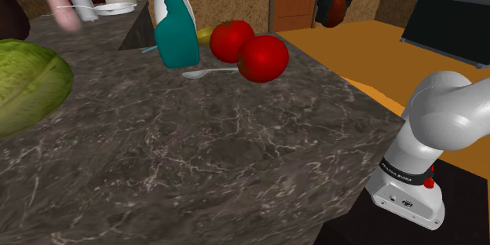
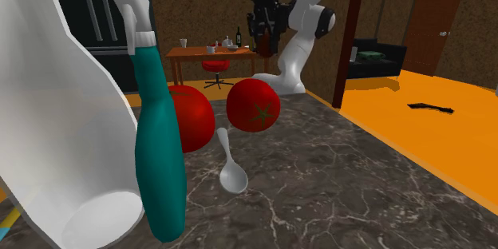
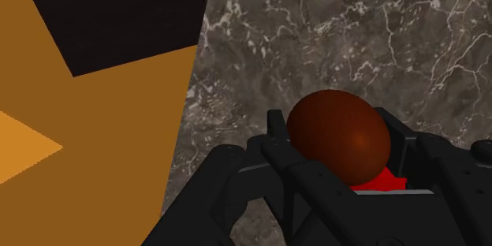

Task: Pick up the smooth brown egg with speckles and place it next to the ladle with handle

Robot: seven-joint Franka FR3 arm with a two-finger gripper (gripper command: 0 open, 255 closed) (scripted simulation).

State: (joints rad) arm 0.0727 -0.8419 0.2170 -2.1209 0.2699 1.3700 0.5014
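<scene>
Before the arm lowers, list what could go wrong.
1. The egg is smooth and round, clasped by the fingers high up near the counter edge. A slip could drop it to the floor.
2. The ladle lies right by a tomato, so the descent may bump either.
3. Once released, the egg could roll.

Brown egg aloft; white ladle flat
</scene>
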